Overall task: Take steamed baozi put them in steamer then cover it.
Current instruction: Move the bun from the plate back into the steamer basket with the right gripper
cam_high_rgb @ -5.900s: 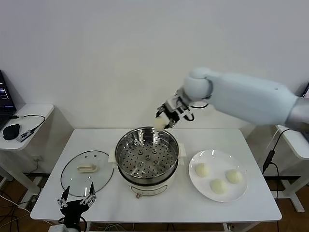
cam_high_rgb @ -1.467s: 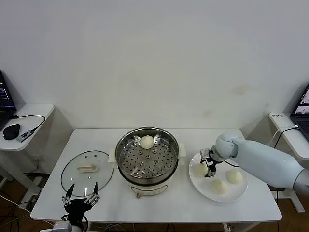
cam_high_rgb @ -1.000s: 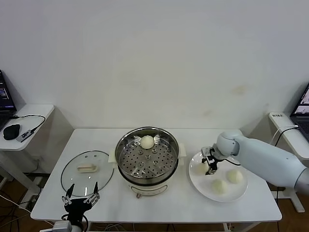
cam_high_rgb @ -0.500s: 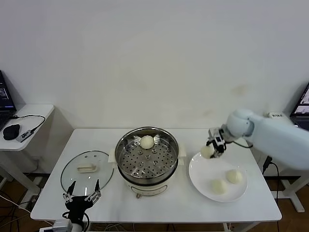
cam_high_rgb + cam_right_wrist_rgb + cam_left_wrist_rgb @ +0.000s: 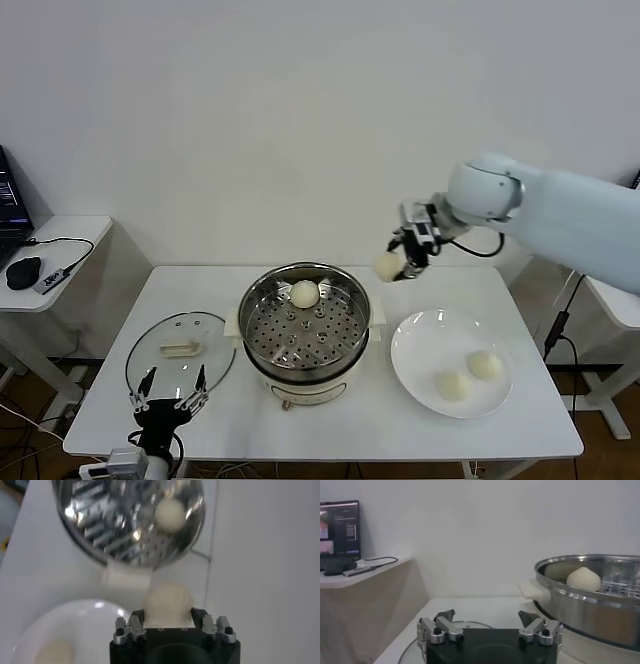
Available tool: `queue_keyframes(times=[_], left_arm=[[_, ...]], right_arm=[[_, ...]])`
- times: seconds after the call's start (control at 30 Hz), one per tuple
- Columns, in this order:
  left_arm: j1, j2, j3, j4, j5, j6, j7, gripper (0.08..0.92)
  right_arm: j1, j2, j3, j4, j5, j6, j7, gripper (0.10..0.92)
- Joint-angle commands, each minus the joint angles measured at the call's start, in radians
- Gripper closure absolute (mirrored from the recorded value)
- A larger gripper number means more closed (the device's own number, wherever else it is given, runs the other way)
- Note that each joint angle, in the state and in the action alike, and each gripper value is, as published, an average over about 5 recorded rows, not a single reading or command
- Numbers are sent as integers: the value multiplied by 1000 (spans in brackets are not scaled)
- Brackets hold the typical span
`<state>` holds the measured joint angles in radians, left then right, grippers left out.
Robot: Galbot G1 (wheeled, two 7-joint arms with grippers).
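My right gripper (image 5: 398, 263) (image 5: 168, 611) is shut on a cream-white baozi (image 5: 388, 266) (image 5: 168, 601), lifted in the air to the right of the steamer's (image 5: 305, 320) (image 5: 127, 520) rim. One baozi (image 5: 304, 293) (image 5: 583, 579) (image 5: 170, 515) lies on the steamer's perforated tray at the back. Two more baozi (image 5: 485, 365) (image 5: 452, 384) rest on the white plate (image 5: 425, 340). The glass cover (image 5: 180, 355) lies flat on the table left of the steamer. My left gripper (image 5: 170, 404) (image 5: 487, 623) stands open near the table's front edge, by the cover.
The white table (image 5: 510, 425) carries everything. A side desk (image 5: 60, 235) with a mouse and cables stands at the left. Another desk edge (image 5: 612, 300) shows at the right. A white wall closes the back.
My right gripper took a baozi off the plate, rose with it and moved left toward the steamer. The left arm has barely shifted.
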<state>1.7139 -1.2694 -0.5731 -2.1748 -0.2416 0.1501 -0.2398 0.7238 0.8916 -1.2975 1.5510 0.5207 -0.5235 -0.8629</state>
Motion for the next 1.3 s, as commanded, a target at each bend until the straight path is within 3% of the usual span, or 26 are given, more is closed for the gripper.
queue_keyframes(times=[0.03, 0.43, 1.3], left_arm=[[-3, 3, -8, 0, -3, -1, 0, 177], [-4, 9, -46, -2, -15, -1, -1, 177], [-15, 6, -48, 10, -15, 0, 0, 177]], right_arm=[[40, 203, -31, -6, 205, -116, 106, 423], [-134, 451, -15, -183, 303, -205, 229, 415], [-272, 521, -21, -313, 212, -208, 236, 390]])
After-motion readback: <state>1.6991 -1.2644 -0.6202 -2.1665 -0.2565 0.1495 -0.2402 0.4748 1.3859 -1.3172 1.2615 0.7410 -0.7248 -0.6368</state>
